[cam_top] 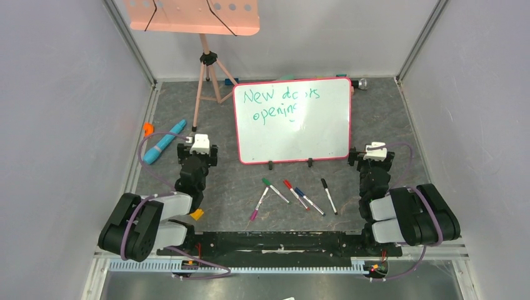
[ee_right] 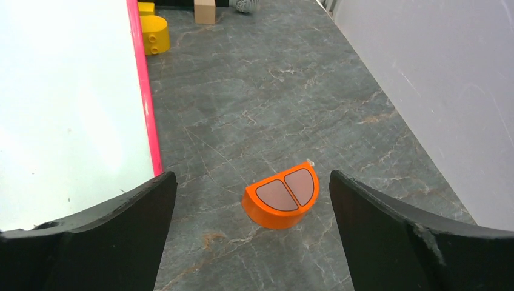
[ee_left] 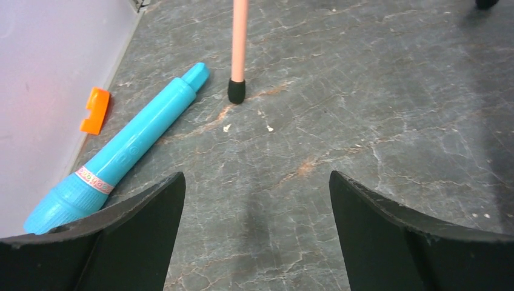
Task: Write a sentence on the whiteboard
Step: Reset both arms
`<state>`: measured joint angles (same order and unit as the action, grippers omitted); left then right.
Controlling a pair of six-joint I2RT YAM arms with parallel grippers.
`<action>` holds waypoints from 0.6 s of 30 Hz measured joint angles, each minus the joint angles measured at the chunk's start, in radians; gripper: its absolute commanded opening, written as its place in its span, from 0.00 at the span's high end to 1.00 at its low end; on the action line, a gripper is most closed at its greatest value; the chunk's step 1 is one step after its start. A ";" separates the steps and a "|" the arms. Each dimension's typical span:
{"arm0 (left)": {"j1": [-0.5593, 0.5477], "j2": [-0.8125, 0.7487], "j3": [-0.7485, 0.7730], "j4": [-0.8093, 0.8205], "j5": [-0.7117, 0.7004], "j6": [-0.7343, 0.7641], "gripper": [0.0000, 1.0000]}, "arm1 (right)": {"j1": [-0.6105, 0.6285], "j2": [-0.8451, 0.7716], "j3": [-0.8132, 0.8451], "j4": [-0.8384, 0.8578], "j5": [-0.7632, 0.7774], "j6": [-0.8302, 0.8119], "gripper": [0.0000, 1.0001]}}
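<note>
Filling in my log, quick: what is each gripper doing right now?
Left gripper: open, holding nothing.
Right gripper: open, holding nothing.

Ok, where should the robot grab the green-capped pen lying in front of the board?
Probably the white barrel of the green-capped marker, from straight above, squeezing across its thin width. It lies flat on the table, and the pink-tipped marker crowds its cap end.
</note>
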<state>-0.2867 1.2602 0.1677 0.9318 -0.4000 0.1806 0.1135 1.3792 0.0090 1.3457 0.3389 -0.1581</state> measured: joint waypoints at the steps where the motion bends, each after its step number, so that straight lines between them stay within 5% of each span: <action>1: 0.002 0.000 -0.001 0.005 -0.011 0.000 0.07 | 0.000 0.000 0.000 0.005 -0.004 -0.003 0.02; 18: 0.061 0.004 0.038 -0.023 0.019 0.002 0.07 | 0.000 0.000 0.000 0.030 -0.014 -0.009 0.02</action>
<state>-0.2253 1.2644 0.2054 0.9092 -0.3805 0.1825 0.1139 1.3792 0.0090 1.3758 0.3248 -0.1669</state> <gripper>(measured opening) 0.945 0.979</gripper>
